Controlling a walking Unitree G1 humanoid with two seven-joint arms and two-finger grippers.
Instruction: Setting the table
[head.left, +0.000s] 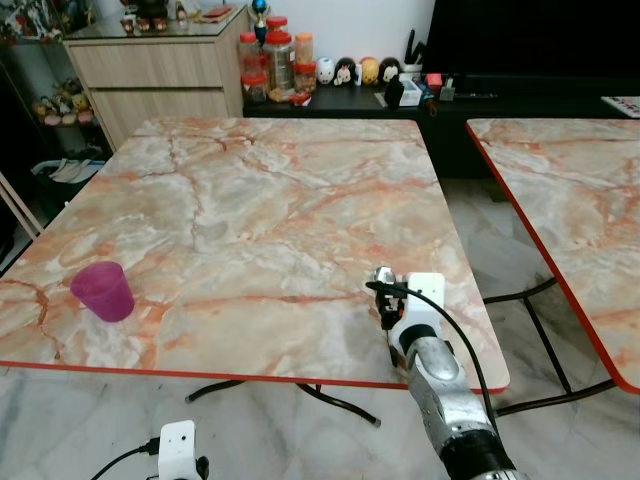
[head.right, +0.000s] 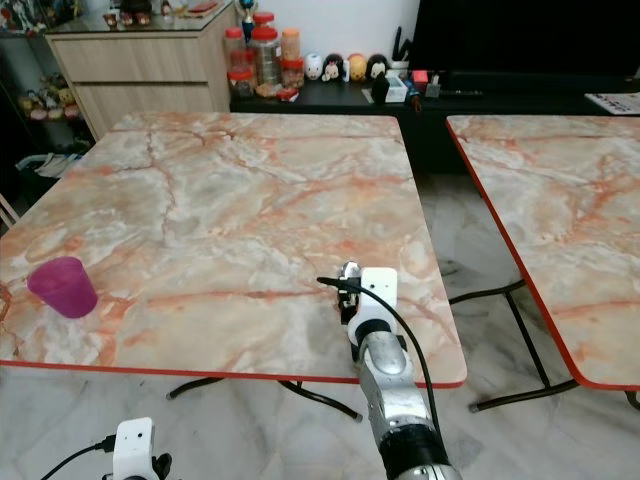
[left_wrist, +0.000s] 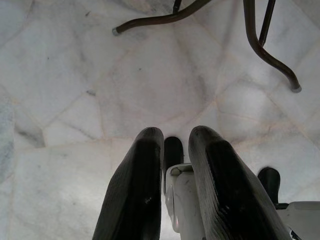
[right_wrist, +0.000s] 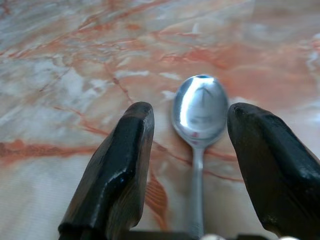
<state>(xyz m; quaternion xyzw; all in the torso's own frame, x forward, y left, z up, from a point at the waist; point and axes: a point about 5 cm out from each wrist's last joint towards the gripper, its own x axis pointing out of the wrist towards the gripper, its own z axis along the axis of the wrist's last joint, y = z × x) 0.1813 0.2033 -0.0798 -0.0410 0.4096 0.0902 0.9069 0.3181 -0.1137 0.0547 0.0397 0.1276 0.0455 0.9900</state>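
Where the right wrist view looks along the fingers, a shiny silver metal spoon (right_wrist: 199, 130) lies flat on the marble-patterned table with orange-red veins and a red edge (head.left: 260, 210), bowl pointing away from the wrist and handle running back toward it. The spoon sits between the two black fingers of the right gripper (right_wrist: 192, 150); the jaws stand wide, one finger on each side of the bowl, with table surface visible between each finger and the spoon, so neither finger touches it. In the eye views the right gripper (head.left: 384, 290) rests low over the table near its front edge, toward its right corner, at the end of the silver right arm (head.left: 440, 390).

Near the table's front left corner, well apart from the spoon, stands an upright translucent purple plastic cup (head.left: 103, 291). To the right of the table, across a gap of pale marble floor (head.left: 500, 260), is a second table of the same marble pattern (head.left: 570, 200).

The left gripper (left_wrist: 175, 145) hangs below the table's front edge above the floor, its fingers (left_wrist: 135, 190) narrowly parted and holding nothing; dark curved metal table legs (left_wrist: 265, 45) cross the floor beyond it.
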